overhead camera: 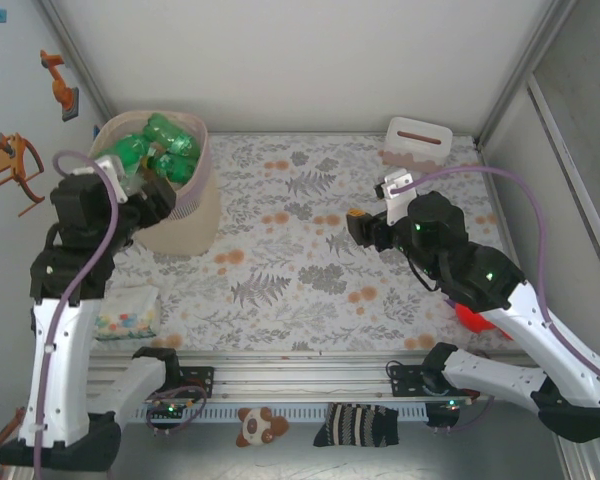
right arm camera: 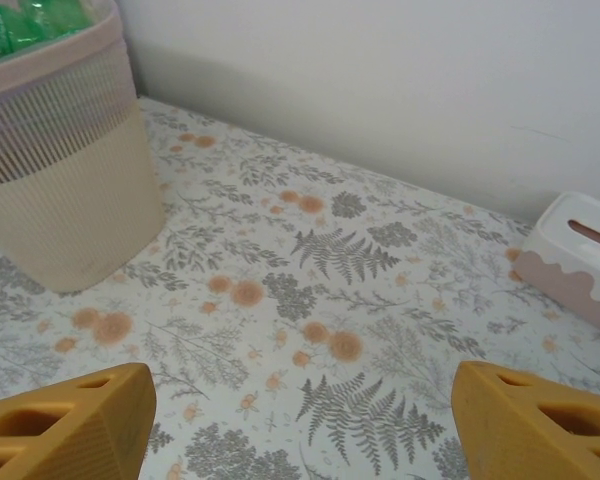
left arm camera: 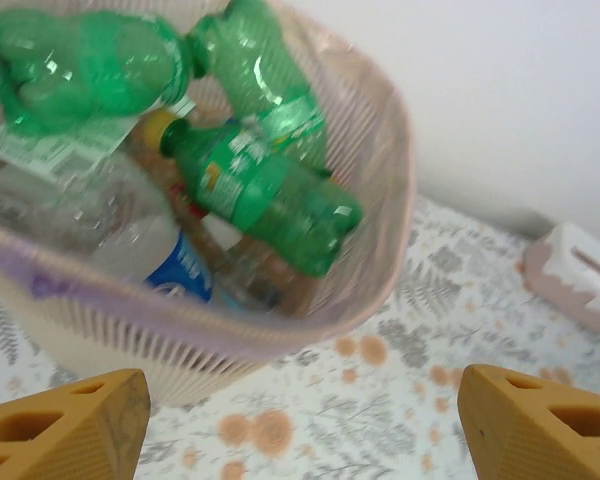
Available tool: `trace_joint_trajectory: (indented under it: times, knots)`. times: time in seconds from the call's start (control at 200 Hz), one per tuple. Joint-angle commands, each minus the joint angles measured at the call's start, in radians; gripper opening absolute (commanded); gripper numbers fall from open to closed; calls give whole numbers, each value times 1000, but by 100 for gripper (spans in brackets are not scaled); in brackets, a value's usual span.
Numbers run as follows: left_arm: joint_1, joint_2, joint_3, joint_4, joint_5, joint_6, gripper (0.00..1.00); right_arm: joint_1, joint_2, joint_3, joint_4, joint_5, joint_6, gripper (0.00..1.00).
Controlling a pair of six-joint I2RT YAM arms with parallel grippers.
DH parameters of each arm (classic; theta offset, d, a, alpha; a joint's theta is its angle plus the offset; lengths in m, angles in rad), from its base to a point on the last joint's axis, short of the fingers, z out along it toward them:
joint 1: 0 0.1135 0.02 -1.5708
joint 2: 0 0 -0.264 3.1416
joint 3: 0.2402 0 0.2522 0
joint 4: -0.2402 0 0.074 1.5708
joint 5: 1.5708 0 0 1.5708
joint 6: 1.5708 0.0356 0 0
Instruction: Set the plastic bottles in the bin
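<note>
The left tool [left arm camera: 300,430] hung spread and empty near the rim of the bin [left arm camera: 110,340], where the plastic bottles [left arm camera: 270,195] lay heaped. The right tool [right arm camera: 300,425], likewise spread, held nothing above the desk [right arm camera: 310,250]. A clean withdrawal probably meant rising straight, clear of the pink liner [left arm camera: 392,150].

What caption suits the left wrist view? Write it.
Open orange fingers facing a beige perforated bin holding green and clear plastic bottles.

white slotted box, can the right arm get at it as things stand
Probably yes: the white slotted box sits at the back right on bare floral cloth, and nothing stands between it and the right gripper, whose jaws are open.
</note>
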Motion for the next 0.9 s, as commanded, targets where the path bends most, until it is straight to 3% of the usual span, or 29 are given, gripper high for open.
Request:
trace_joint_trajectory:
  times: [0.0, 0.17, 0.32, 0.481, 0.746, 0.891]
  knots:
    - [4, -77, -119, 45, -57, 121, 80, -22, -31, -24, -26, 80, -18, 80]
    - [4, -188, -312, 107, -146, 192, 79, -94, -63, -79, -32, 150, -18, 89]
    - [4, -250, -457, 190, -197, 245, 85, -215, -73, -161, -16, 152, 3, 99]
    - [3, -262, -618, 310, -263, 232, 88, -356, -99, -290, 57, 129, 25, 100]
    - [4, -162, -814, 531, -366, 279, 90, -545, -134, -570, 352, 148, 14, 99]
    - [6, -43, -834, 642, -397, 349, 92, -582, -119, -741, 578, 133, -58, 99]
